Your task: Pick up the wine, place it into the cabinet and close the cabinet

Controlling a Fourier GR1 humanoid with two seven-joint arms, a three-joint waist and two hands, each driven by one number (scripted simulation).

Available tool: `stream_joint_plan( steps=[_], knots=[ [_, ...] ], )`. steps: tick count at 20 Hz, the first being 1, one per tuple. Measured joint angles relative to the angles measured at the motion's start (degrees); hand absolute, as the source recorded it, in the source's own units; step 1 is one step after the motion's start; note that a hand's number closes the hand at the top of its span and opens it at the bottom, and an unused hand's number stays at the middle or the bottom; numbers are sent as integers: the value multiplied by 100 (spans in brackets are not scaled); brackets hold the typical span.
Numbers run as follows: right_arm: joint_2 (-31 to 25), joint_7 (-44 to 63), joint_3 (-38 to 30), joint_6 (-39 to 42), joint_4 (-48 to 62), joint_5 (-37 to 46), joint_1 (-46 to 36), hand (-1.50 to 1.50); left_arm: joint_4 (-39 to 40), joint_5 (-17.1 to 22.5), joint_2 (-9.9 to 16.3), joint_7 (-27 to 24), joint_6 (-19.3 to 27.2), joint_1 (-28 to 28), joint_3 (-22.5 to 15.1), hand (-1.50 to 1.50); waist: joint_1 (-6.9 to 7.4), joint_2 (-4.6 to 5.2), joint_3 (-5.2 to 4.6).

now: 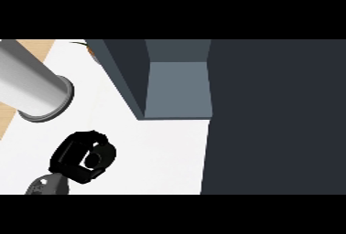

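Note:
The dark wine bottle shows at the lower left in the head view. The dark slate cabinet stands on the counter with its front open, and its lighter grey inside looks bare. Its wide dark door fills the right side of the view. My left hand hovers over the white counter at the lower left, below and left of the opening. Its fingers are curled toward the thumb and I see the bottle between them. My right hand is out of view.
A thick light-grey cylinder with a darker ringed end slants in from the upper left, just above my hand; I cannot tell what it is. A tan wooden strip borders the counter on the left.

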Motion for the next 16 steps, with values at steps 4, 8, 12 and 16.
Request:
stream_joint_plan(
  steps=[4, 8, 12, 16],
  knots=[
    [51, -72, 66, 25, 31, 35, 62, -150, -262, 97, -152, -216, 763, 206, 312, 150, 37, -17, 9],
    [72, -89, 13, 34, 60, 40, 34, -150, -562, -57, -345, -643, 1487, 424, 436, 150, 41, -15, 11],
    [35, -59, -116, 96, 37, -4, 63, -150, -967, -126, -474, -866, 1910, 665, 475, 150, 39, -9, 6],
    [97, -144, -60, 153, 83, 17, 127, -150, -1501, -248, -603, -962, 2309, 846, 422, 150, 47, 0, -2]
  ],
)
